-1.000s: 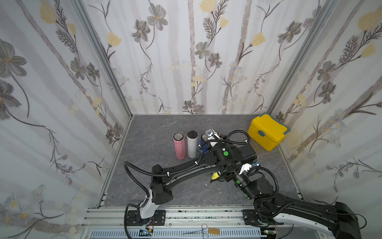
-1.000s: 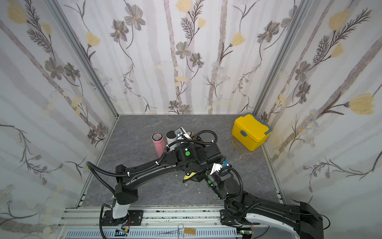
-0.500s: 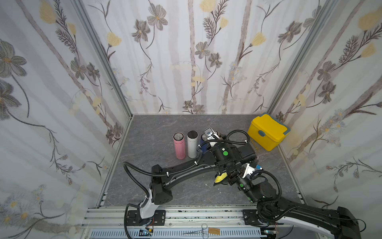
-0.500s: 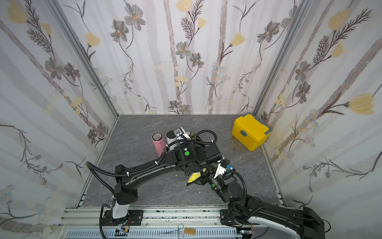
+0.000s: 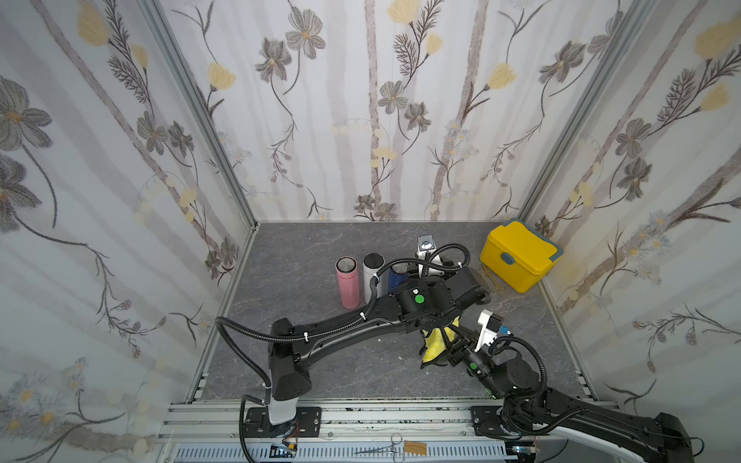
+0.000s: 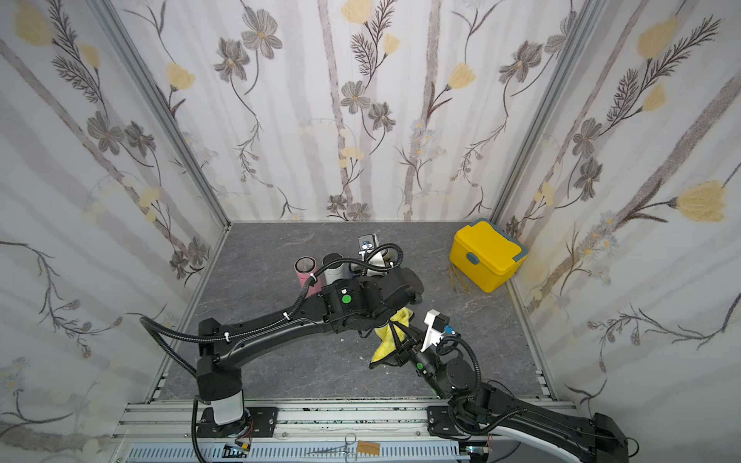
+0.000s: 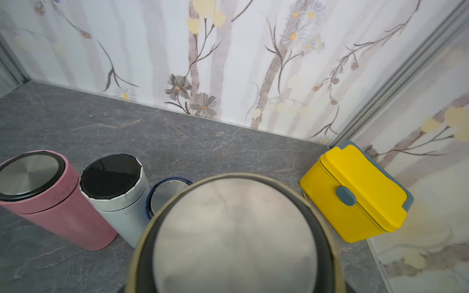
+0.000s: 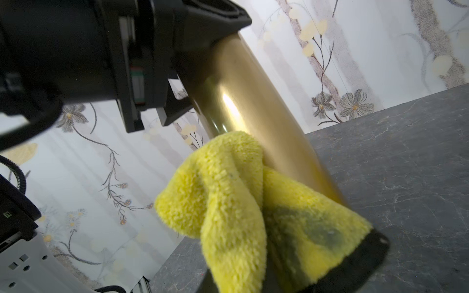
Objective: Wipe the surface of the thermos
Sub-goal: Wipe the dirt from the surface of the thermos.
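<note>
Gold thermos (image 8: 253,106) is held tilted above the table (image 5: 304,256) by the clamped left gripper (image 8: 193,83); the yellow cloth (image 8: 243,203), pinched by the right gripper (image 5: 451,344), is held against its lower side.

Over the last second the right gripper (image 5: 449,344) has moved down and slightly toward the front rail and to the right, carrying the cloth (image 5: 435,342) with it. A second ago the cloth showed only as a small yellow scrap under the left wrist, on the side away from the box; it now hangs as a longer fold alongside the thermos (image 8: 256,111), pressed against its gold wall. The right arm (image 5: 509,377) has kept nearly the same pose.
</note>
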